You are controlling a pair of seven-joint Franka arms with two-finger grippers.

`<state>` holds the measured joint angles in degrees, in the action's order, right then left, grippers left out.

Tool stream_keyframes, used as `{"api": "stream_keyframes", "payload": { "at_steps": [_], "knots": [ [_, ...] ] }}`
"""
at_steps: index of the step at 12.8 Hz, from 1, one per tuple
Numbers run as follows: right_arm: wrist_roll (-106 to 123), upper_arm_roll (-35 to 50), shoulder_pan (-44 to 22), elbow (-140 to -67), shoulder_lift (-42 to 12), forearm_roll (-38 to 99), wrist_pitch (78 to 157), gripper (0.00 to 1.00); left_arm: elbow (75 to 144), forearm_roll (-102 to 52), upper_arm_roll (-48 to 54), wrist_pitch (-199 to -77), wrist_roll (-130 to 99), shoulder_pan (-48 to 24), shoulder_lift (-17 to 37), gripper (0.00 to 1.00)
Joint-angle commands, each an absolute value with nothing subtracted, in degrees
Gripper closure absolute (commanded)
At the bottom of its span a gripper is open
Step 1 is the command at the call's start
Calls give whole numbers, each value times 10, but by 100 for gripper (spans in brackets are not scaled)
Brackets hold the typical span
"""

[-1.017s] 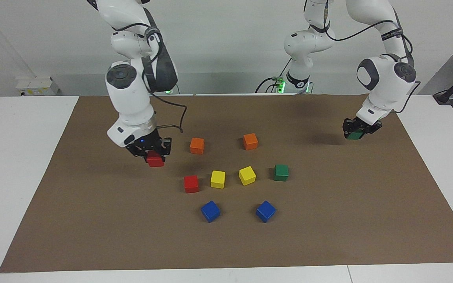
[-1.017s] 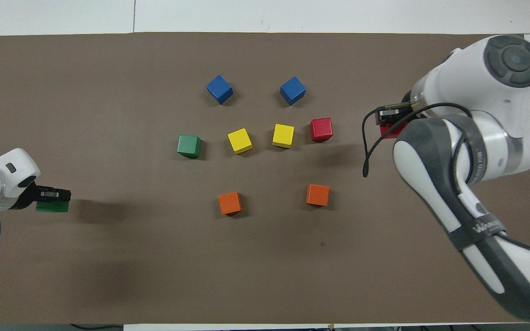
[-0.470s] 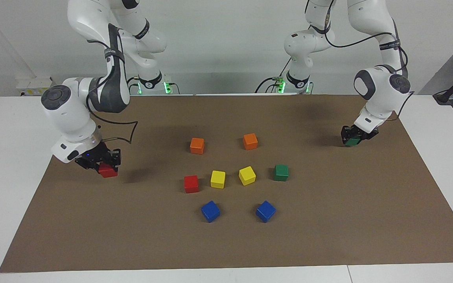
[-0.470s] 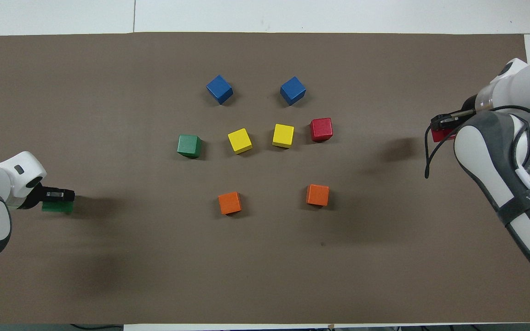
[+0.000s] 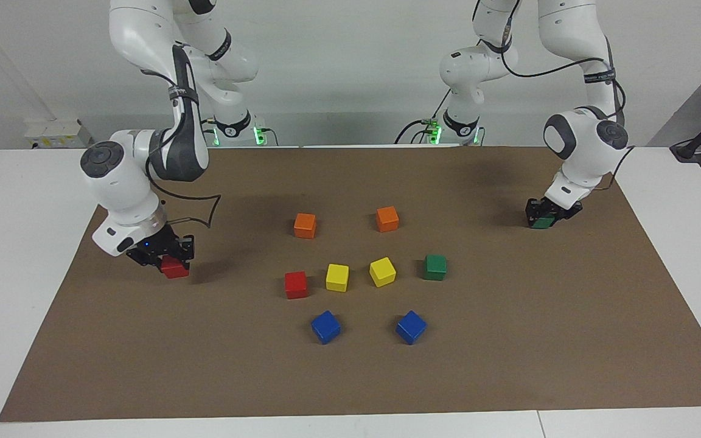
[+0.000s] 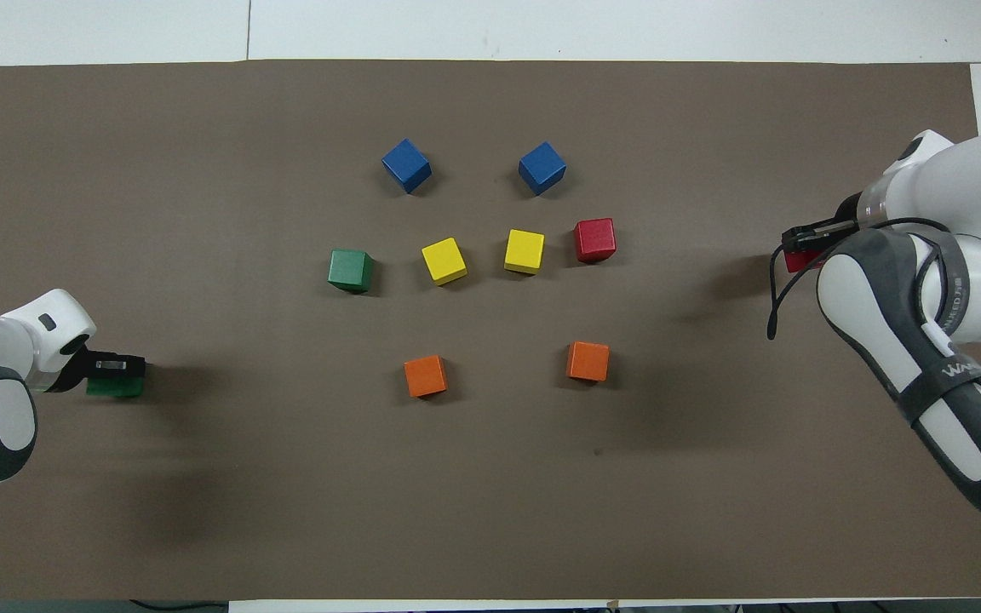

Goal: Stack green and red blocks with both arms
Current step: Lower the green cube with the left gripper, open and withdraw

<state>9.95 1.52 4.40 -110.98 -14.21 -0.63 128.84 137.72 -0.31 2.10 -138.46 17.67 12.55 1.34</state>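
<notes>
left gripper (image 5: 546, 216) clamped low, right gripper (image 5: 165, 260) clamped above the table

I read this as a robotics lab — two white arms (image 5: 143, 176) bolted at a white table (image 5: 16, 255), a brown mat (image 5: 509, 340) laid as work surface, coloured cubes (image 5: 337, 277) set out, cabling along the bare grey wall (image 5: 338, 67).
</notes>
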Motion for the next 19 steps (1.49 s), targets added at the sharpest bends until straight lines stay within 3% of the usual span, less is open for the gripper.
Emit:
{"api": "stream_keyframes", "payload": {
  "at_steps": [1, 2, 3, 4, 9, 13, 19],
  "knots": [
    [106, 20, 51, -1118, -149, 3, 1308, 100, 1387, -1, 25, -1404, 186, 132, 11, 100],
    [106, 20, 51, -1120, -152, 3, 1319, 100, 1387, -1, 25, -1404, 187, 132, 11, 100],
    [106, 20, 52, -1126, -153, 3, 1325, 100, 1387, -1, 25, -1404, 195, 132, 11, 70],
    [105, 20, 51, -1126, -156, 3, 1328, 100, 1387, -1, 25, -1404, 204, 131, 11, 1],
    [102, 20, 52, -1127, -168, 3, 1338, 100, 1330, 0, 25, -1349, 244, 129, 21, 0],
    [102, 20, 52, -1128, -180, 3, 1353, 100, 1211, 0, 27, -1218, 246, 115, 25, 0],
    [94, 20, 51, -1129, -181, 4, 1353, 100, 1078, -1, 27, -1132, 85, -28, 54, 0]
  ]
}}
